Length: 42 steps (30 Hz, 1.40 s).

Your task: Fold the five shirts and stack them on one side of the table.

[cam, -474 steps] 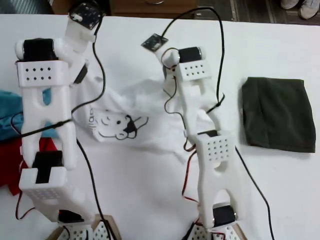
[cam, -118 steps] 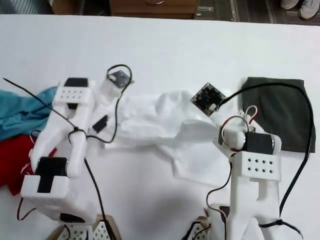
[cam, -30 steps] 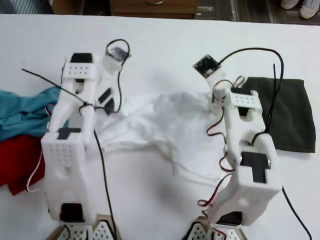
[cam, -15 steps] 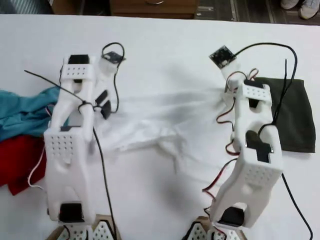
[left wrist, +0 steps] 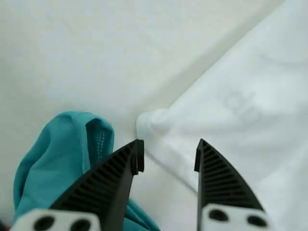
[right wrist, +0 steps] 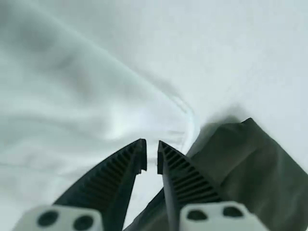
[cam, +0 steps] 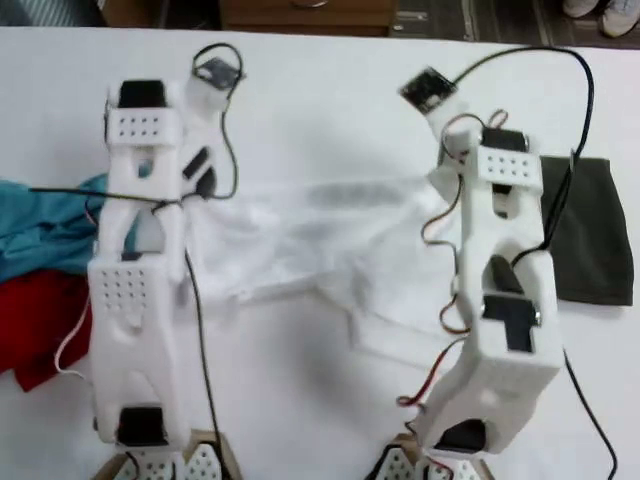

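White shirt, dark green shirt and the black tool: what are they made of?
The white shirt looks like soft, thin, matte cloth, maybe cotton: it wrinkles and bunches up. The dark green shirt looks like matte cloth too, lying flat and folded. The left tool seems to be hard, matte black plastic, with little ridges along its fingers.

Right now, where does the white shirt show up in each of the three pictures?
High view: white shirt spread across mid-table.
Left wrist view: its corner beside the teal shirt.
Right wrist view: its edge beside the dark green shirt.
Shared landmark: the white table.
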Available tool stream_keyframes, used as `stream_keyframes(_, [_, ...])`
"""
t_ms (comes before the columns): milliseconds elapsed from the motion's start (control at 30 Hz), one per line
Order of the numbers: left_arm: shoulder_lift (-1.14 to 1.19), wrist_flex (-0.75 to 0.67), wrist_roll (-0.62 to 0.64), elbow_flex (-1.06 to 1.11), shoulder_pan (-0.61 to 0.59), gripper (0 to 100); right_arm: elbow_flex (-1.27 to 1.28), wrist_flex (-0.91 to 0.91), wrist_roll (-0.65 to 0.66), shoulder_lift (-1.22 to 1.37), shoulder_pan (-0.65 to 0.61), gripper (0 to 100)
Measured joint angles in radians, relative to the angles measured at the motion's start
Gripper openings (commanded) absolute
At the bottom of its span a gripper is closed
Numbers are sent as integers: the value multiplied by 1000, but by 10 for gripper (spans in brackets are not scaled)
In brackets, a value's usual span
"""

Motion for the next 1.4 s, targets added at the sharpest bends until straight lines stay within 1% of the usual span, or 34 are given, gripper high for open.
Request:
stream_keyframes(100, [0,2,26,31,5,195,0,141,5,-48,-43,55])
stream_keyframes(167, [0,2,44,71,21,195,14,212,38,-74,-68,56])
stream_keyframes(267, [-14,2,60,144,71,195,77,244,74,-127,-83,55])
stream_keyframes(367, [-92,2,69,238,138,195,172,241,86,-204,-80,55])
stream_keyframes(467, [-203,2,69,345,199,195,296,204,87,-318,-81,55])
stream_keyframes(533, [-253,-8,69,419,216,195,404,163,87,-399,-81,55])
stream_keyframes(667, [-302,-64,69,574,209,195,666,40,91,-551,-81,55])
stream_keyframes(800, [-305,-144,69,721,184,195,918,-104,147,-657,-80,55])
stream_keyframes(900, [-305,-215,69,798,155,195,1046,-181,180,-701,-80,55])
stream_keyframes(1033, [-305,-270,69,836,123,195,1131,-213,218,-718,-80,55])
stream_keyframes(1200, [-305,-310,69,836,123,195,1211,-213,253,-720,-80,54])
stream_keyframes(1400, [-308,-321,69,836,123,195,1238,-221,258,-738,-80,53])
